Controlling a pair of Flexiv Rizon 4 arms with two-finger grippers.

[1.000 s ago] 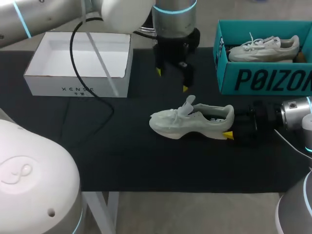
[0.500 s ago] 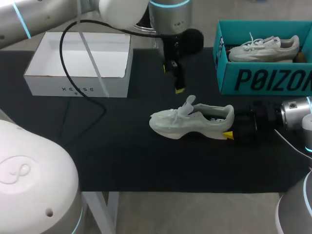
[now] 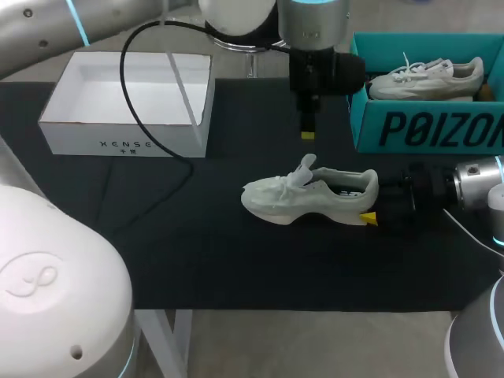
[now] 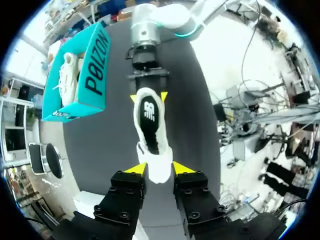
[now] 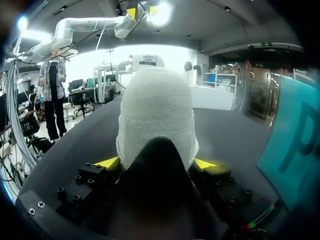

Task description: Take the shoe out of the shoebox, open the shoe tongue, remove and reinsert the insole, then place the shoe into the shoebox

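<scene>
A white shoe stands on its sole on the black mat, toe to the left, its tongue sticking up. My right gripper is shut on the shoe's heel, a yellow tip on either side. My left gripper hangs above the tongue, clear of the shoe, pointing down. In the left wrist view its fingers stand a narrow gap apart with nothing gripped, and the shoe lies below them with its dark insole showing. The open white shoebox stands empty at the back left.
A teal box at the back right holds a second white shoe, close to my left arm's wrist. A black cable from the left arm hangs over the white shoebox. The black mat covers the table.
My left arm has moved right from behind the shoe's toe to above its tongue, and its wrist has turned. The shoe and my right gripper have stayed put.
</scene>
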